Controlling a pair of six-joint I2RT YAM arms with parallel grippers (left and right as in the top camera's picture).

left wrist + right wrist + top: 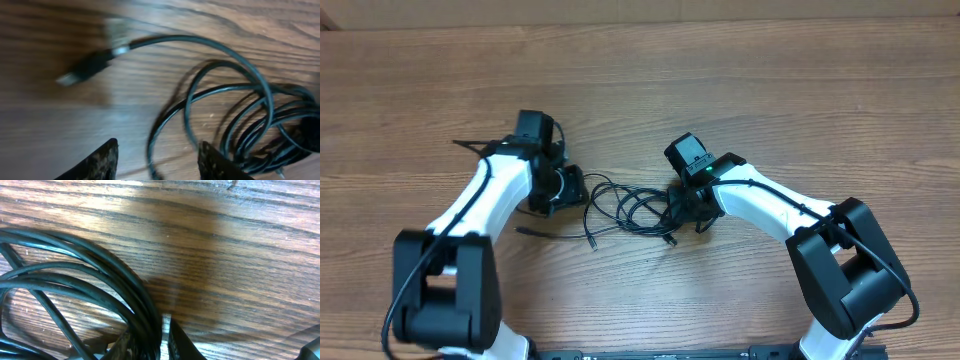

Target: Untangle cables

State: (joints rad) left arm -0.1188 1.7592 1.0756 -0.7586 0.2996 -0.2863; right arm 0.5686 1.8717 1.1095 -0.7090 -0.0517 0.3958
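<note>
The cables (pixel 630 205) lie in a tangled heap on the surface (pixel 640 80), midway between the two arms. The left pincer (pixel 568 187) sits at the heap's left edge and the right pincer (pixel 685 205) at its right edge. One strand runs below the left pincer's open fingers (pixel 102 160). A plug (pixel 85 67) lies ahead of them, apart from the coils to its right. A bunch of strands passes between the right pincer's fingers (pixel 180 340). Two ends trail from the heap toward the arms' bases, and a third trails out to the left.
</note>
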